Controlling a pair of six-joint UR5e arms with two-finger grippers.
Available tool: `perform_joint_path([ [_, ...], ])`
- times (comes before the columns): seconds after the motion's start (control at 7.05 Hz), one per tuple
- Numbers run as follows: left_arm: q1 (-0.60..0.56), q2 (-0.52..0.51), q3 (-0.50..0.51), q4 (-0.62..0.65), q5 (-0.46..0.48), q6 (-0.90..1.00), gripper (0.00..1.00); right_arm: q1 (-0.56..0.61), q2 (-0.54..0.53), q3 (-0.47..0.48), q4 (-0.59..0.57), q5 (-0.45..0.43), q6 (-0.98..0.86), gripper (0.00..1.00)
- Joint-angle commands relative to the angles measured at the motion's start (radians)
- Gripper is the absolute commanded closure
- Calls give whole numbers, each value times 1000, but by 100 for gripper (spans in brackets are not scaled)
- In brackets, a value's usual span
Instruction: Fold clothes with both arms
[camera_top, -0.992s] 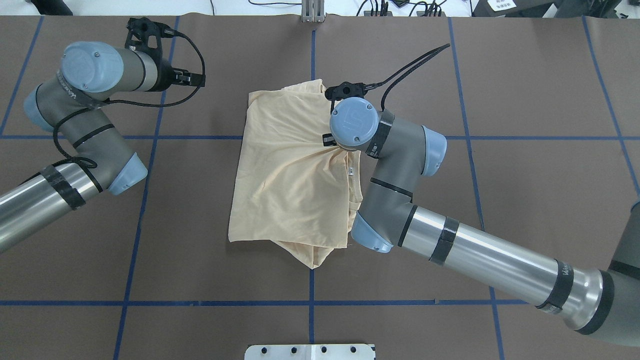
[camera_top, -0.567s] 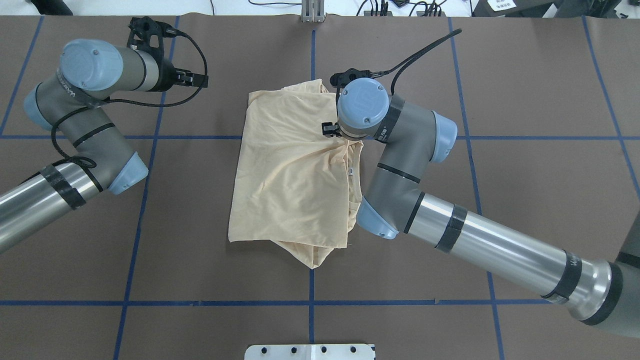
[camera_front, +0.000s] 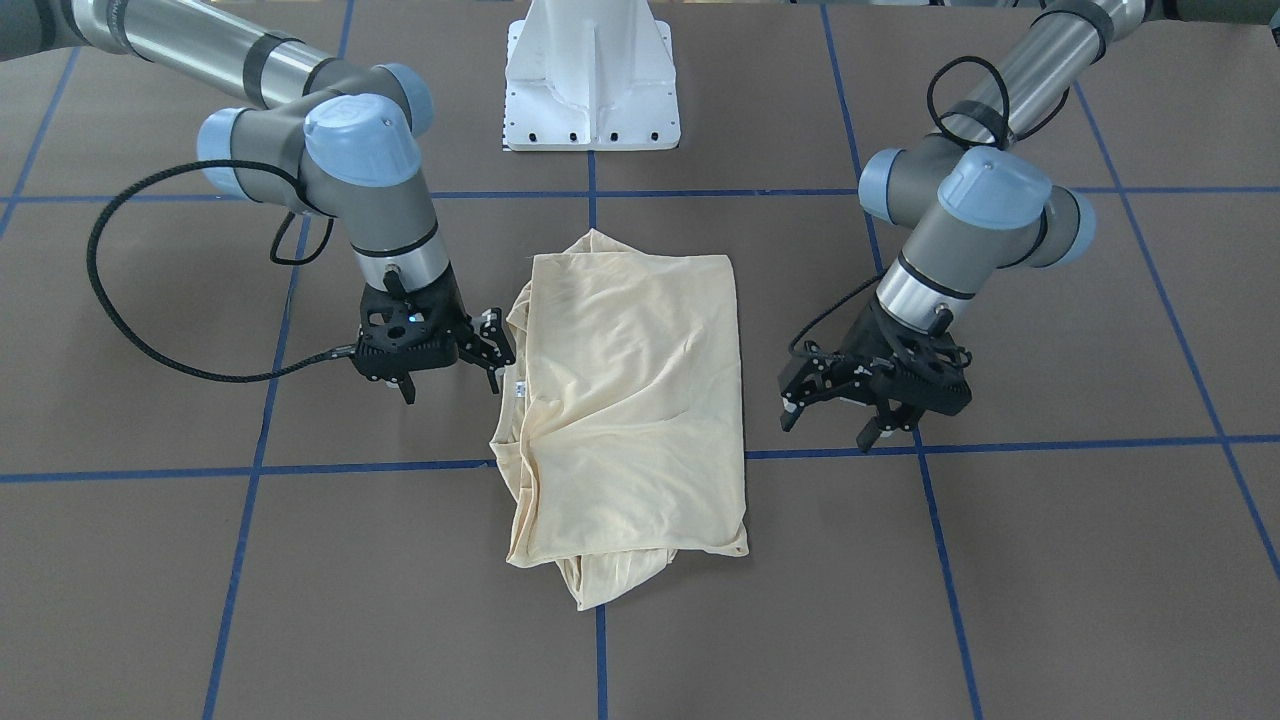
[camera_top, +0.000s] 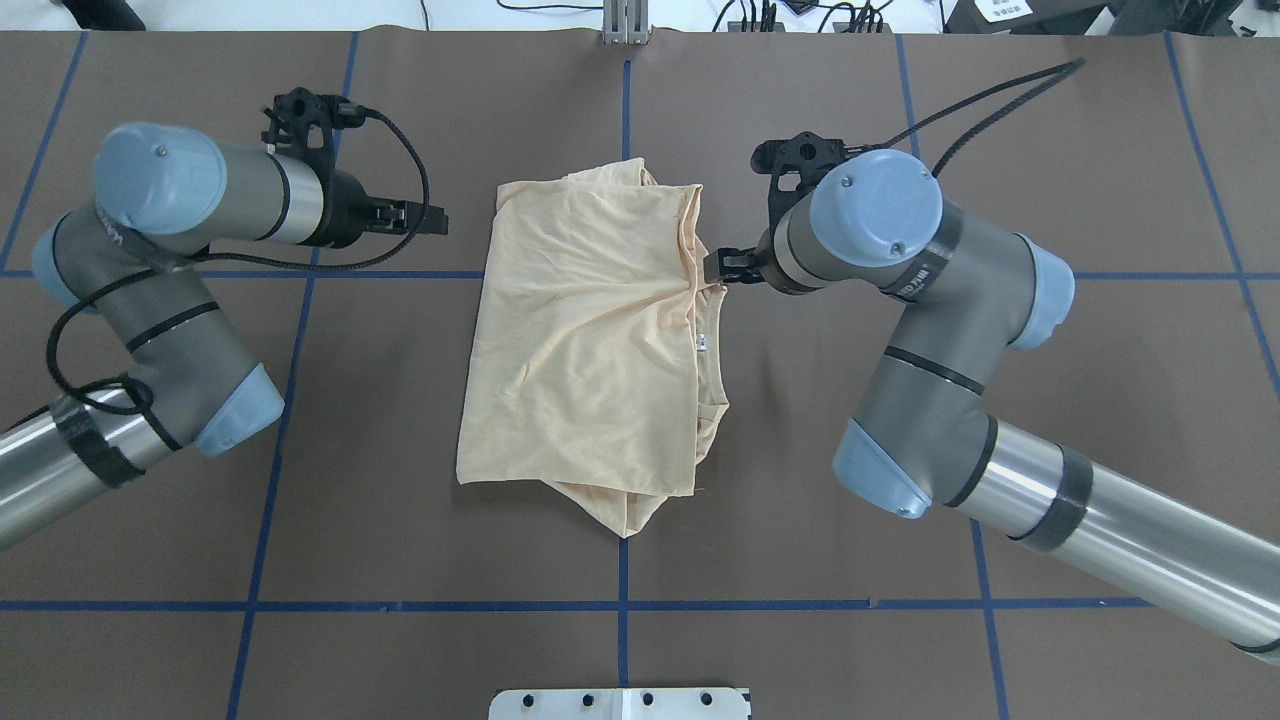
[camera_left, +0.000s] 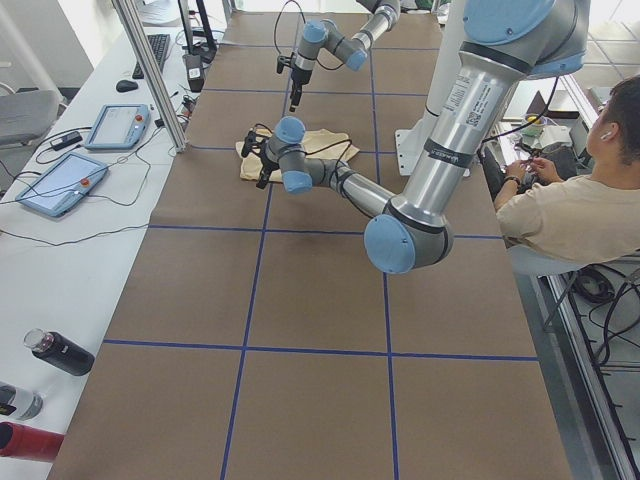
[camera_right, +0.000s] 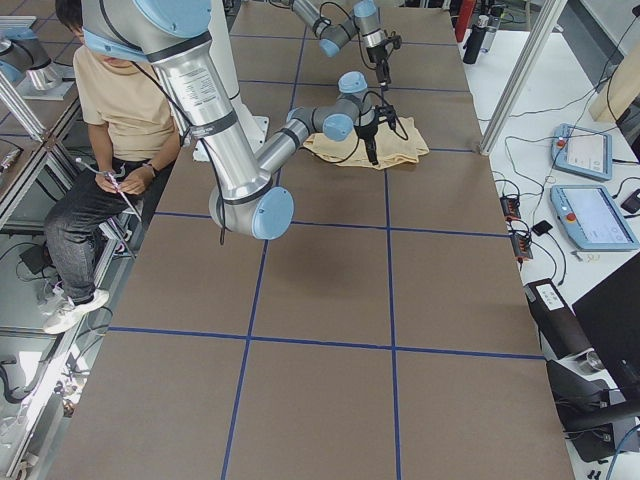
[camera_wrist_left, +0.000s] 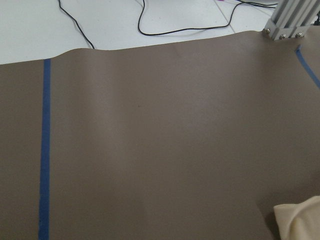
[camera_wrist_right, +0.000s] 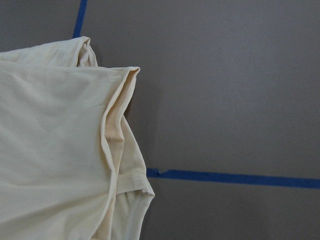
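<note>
Brown paper crossed by blue tape lines is spread over the desk (camera_front: 1050, 560). Just beside the collar edge, the black two-finger right end effector (camera_front: 495, 352) is seen with jaws spread and empty. The matching left end effector (camera_front: 825, 415) is likewise parted, clear of the opposite edge. Between them the pale cream-yellow thin T-shirt (camera_front: 630, 390) is laid as a folded rectangle, a bunched sleeve (camera_front: 610, 580) poking out at one short end. Another fold seems due — matching corners should be pinched through every layer and lifted evenly, so nothing is dragged askew.
</note>
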Motion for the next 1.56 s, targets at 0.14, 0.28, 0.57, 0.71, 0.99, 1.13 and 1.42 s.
perform_joint_path([
  [0.14, 271, 148, -207, -1, 147, -240, 0, -66, -74, 116, 0, -66, 77, 0],
  [0.28, 334, 155, -215, -1, 186, -314, 0, -68, -76, 115, 0, -74, 77, 0],
  [0.57, 385, 154, -212, -1, 227, -391, 10, -71, -76, 113, 2, -77, 77, 0],
  [0.71, 385, 151, -203, -1, 221, -393, 17, -74, -76, 112, 2, -77, 77, 0],
  [0.99, 388, 149, -196, -1, 221, -483, 26, -83, -76, 110, 0, -89, 77, 0],
  [1.13, 390, 149, -196, 0, 221, -489, 26, -83, -76, 112, 2, -89, 77, 0],
  [1.42, 390, 157, -192, 3, 218, -482, 26, -85, -76, 112, 2, -89, 77, 0],
])
